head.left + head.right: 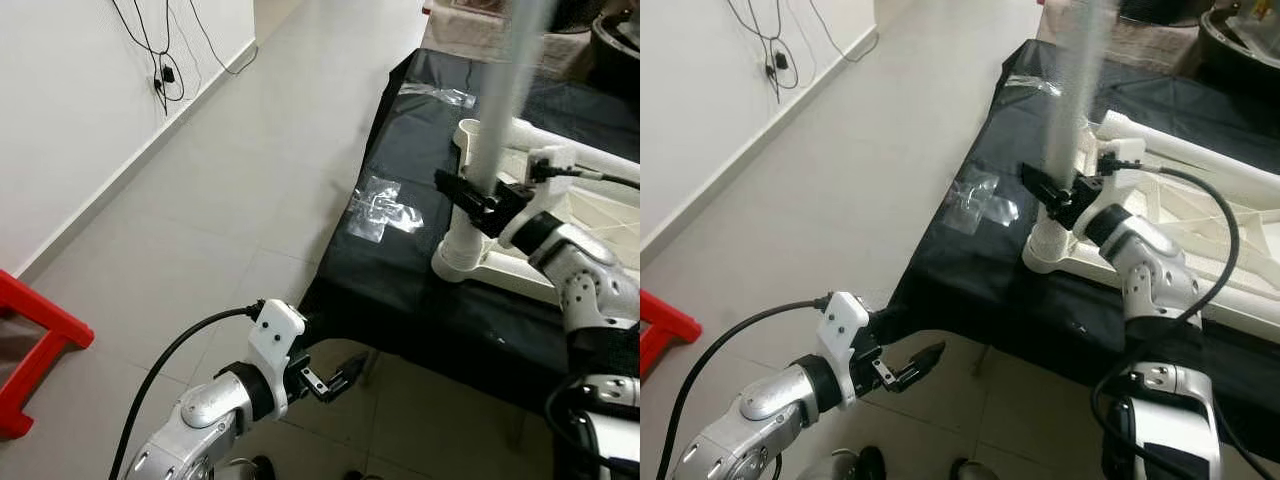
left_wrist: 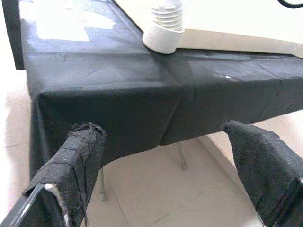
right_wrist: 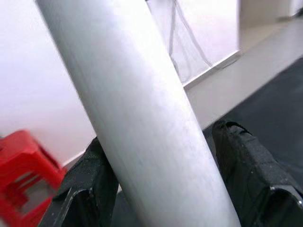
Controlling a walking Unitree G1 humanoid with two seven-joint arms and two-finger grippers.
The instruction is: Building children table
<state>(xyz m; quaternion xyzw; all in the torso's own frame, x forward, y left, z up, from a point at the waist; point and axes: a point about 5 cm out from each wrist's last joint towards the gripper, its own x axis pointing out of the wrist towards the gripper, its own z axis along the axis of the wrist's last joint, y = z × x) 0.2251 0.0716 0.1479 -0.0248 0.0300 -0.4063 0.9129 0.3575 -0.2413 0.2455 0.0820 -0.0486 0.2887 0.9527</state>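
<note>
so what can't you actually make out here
- Leg: top cut off by the eye views' upper edge, and blurred.
- Leg's seating in the socket: in view below the right tool.
- Tabletop: far side cut off at the right edge.
- Left tool: holds nothing.

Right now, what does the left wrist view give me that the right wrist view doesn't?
Left wrist: the threaded socket at the white tabletop's corner, the black cloth draping the work table's edge, metal legs beneath, and the left gripper open, holding nothing, short of the edge.

Right wrist: the grey table leg between the right gripper fingers, a red stool and wall cables.

Both: black cloth and pale floor.
</note>
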